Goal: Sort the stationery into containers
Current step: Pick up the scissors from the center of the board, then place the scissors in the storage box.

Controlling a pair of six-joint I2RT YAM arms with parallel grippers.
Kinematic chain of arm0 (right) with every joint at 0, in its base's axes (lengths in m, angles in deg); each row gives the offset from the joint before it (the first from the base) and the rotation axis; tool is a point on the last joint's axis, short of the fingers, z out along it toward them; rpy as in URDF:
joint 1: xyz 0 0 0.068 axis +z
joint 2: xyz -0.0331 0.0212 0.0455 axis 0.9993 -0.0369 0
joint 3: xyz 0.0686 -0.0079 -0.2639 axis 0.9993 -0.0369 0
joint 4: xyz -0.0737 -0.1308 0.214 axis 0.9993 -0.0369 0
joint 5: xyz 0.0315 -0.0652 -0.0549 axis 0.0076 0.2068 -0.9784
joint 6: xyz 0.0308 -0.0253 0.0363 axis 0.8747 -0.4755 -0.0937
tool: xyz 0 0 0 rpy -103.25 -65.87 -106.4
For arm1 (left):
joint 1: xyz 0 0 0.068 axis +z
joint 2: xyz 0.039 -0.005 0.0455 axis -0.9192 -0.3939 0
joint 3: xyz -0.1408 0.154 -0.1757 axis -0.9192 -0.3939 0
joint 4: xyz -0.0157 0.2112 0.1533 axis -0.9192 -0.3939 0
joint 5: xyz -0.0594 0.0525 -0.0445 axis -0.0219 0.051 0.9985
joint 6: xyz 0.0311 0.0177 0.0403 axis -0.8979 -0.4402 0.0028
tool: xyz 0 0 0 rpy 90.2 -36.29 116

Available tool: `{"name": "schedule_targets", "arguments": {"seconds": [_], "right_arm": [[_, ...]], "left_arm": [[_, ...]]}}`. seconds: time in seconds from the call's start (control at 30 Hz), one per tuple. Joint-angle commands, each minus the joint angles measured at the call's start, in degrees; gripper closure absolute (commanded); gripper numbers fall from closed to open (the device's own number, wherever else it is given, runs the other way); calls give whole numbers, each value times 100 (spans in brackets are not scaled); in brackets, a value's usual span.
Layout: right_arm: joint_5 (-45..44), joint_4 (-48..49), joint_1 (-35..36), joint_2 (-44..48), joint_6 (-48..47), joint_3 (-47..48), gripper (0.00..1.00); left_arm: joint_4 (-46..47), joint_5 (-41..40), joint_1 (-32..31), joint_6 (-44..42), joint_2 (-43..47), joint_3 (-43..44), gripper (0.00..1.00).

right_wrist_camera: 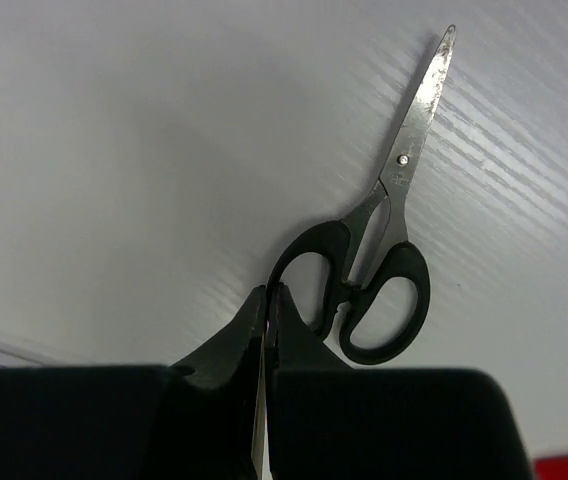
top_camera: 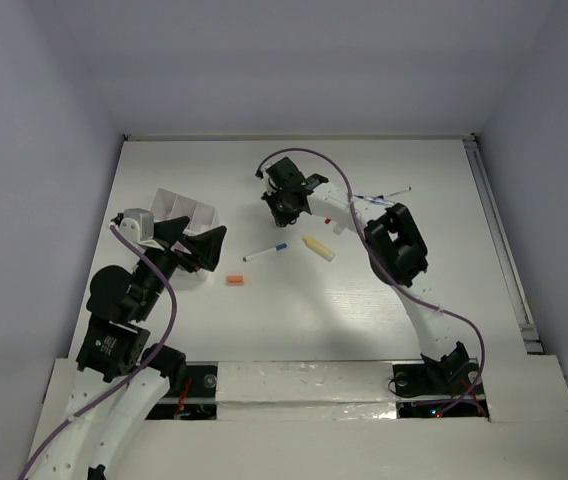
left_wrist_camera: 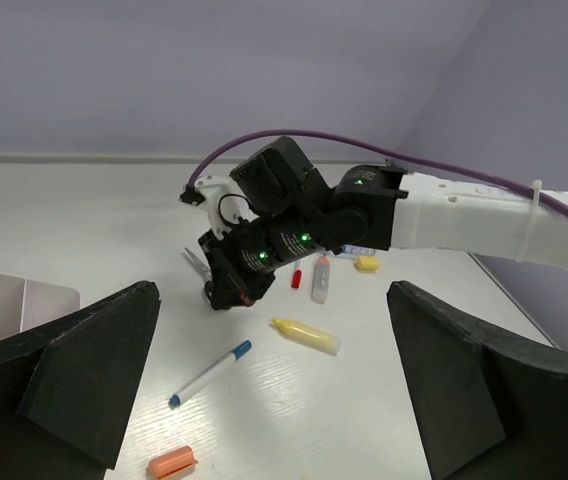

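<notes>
The step in hand looks like picking up the black-handled metal scissors (right_wrist_camera: 401,165), which lie flat on the white table (top_camera: 444,280) at the far middle, blades pointing away. The right gripper (right_wrist_camera: 266,305) is down low over them. Its two black fingers are pressed almost together, with only a thin line between them, and their tips touch the left handle ring. They seem to hold the scissors, because the edge of the ring is between them. The left gripper (top_camera: 196,240) waits at the left, just beside the white plastic box with thin walls (top_camera: 179,205). Its fingers are wide apart and it holds nothing. More things lie on the table between the arms: a thin white pen with a blue cap (left_wrist_camera: 209,375), a cream tube (left_wrist_camera: 306,335), a small orange bit (left_wrist_camera: 172,462) nearer, and a little red bit (left_wrist_camera: 296,278) and a yellow bit (left_wrist_camera: 366,263) farther off. I think none of these is sorted yet, though I cannot see inside the box. Next, I think the right gripper needs to stay shut, lift, and carry the scissors left to the box
</notes>
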Motion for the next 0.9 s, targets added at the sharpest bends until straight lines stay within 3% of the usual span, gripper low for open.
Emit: {"name": "schedule_targets", "arguments": {"seconds": [0.0,0.13,0.33,0.53,0.87], "right_arm": [[269,1325,62,888,781,-494,100],[542,2650,62,1688,1275,-1373,100],[1191,3839,-43,2709,1785,-2683,100],[2238,4551,-44,3588,1927,-3657,100],[2292,4887,78,4574,1470,-4793,100]], "left_arm": [[307,71,23,28,-79,20,1],[307,54,23,72,-123,11,1],[307,-8,23,273,-281,-15,3],[623,343,23,835,-676,-146,5],[1775,766,23,1829,-2056,-314,22]]}}
